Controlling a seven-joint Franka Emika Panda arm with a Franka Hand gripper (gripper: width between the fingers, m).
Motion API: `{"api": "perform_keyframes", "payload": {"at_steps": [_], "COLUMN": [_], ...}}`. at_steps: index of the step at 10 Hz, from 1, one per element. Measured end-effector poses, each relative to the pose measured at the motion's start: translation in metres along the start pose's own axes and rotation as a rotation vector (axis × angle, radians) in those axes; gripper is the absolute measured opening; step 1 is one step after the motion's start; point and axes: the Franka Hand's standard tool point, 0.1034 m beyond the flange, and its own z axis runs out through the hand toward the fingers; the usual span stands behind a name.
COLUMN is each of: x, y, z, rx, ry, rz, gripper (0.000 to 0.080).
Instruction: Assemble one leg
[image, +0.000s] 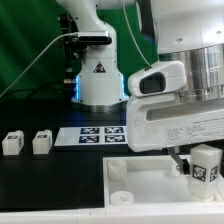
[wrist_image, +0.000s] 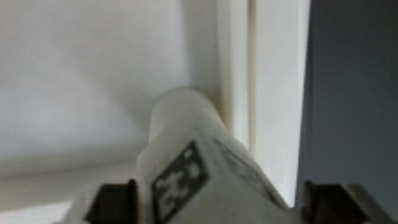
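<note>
My gripper (image: 203, 168) is closing on a leg (image: 206, 166), a small white block with a black-and-white tag, at the exterior view's lower right. The leg stands on the right part of the large flat white panel (image: 140, 184). In the wrist view the leg (wrist_image: 199, 160) runs out from between the two dark fingertips (wrist_image: 118, 203), its round end close to the panel's edge (wrist_image: 267, 90). Two more legs (image: 12, 142) (image: 42, 142) stand on the black table at the exterior view's left.
The marker board (image: 100, 134) lies on the table in the middle. The arm's white base (image: 98, 80) stands behind it. The panel has a round corner socket (image: 120, 197) at its near left. A green backdrop hangs at the back.
</note>
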Motion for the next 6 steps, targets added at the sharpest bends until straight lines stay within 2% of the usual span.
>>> {"api": "perform_keyframes", "payload": {"at_steps": [1, 6], "x": [-0.0002, -0.0016], "y": [0.0042, 0.0047], "z": [0.0007, 0.0019], "rx": [-0.005, 0.000], "ry": [-0.001, -0.005], "rz": [0.091, 0.534], "gripper": [0.0401, 0.0398]}}
